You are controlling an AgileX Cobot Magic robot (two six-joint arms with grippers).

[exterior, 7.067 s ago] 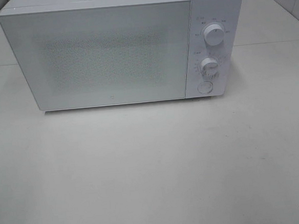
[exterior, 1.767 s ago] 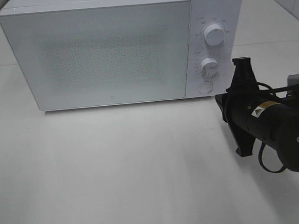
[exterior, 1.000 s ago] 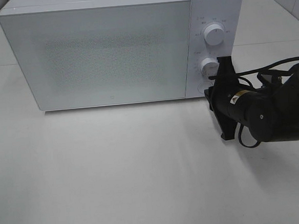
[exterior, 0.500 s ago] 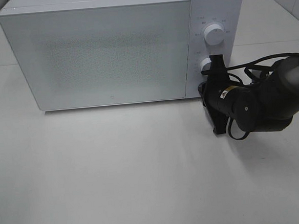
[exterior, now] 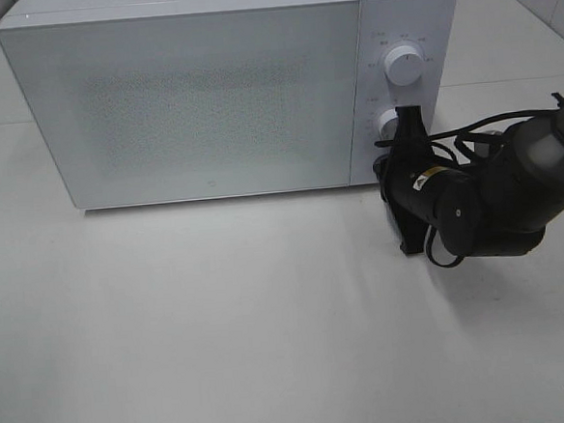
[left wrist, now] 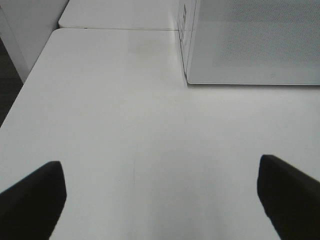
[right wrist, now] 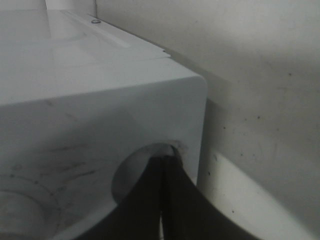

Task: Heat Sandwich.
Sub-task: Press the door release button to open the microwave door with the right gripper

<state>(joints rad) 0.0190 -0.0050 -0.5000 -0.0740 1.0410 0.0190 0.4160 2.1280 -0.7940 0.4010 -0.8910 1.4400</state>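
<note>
While closed right end effector [right wrist: 161,165] meets microwave [exterior: 196,92] door button [right wrist: 127,175], left end effector [left wrist: 160,165] spread wide, we judge door-opening underway; press firmly next.

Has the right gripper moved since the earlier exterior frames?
Yes. The right gripper came in from the view's right edge to the microwave; its shut tips now sit just below the lower knob.

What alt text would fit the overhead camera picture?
The robot's black right gripper, shut, reaches from the right to the bottom of a white microwave's control panel, below two round knobs. The microwave's door is closed; it stands on a pale table.
</note>
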